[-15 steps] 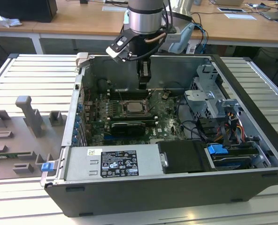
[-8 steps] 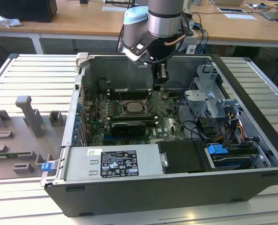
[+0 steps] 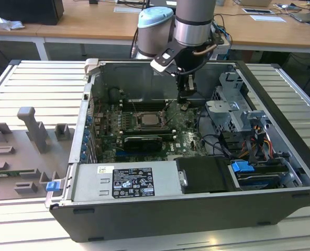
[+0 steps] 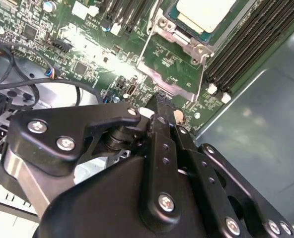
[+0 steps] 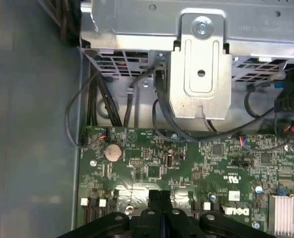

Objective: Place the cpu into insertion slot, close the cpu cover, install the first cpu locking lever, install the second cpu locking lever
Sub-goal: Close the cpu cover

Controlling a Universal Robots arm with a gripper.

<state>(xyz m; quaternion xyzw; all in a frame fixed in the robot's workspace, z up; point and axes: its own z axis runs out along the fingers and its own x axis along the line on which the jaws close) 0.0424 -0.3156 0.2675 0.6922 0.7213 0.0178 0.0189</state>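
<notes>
Claw, exterior view: claw (image 3: 187,99) hangs inside the case (image 3: 280,157), low over the board (image 3: 189,137), just beside the slot (image 3: 148,121) on the exterior view's right.
Cpu, exterior view: cpu (image 3: 147,120) sits in the slot, flat, pale top up.
Claw, second wrist view: fingers (image 4: 159,106) pressed together, nothing pinched, tip right by the slot's corner.
Cover, second wrist view: cover (image 4: 184,38) looks open, swung up off the cpu.
Lever, second wrist view: lever (image 4: 146,42) is thin wire, long axis along the slot's side; latched or not, can't tell.
Handling: cpu likely light, stiff and fragile, so edges only; being square, it has no long axis. Lever probably springy, so push near its free end.
Claw, first wrist view: fingertips closed over green board, cage (image 5: 201,74) beyond.
</notes>
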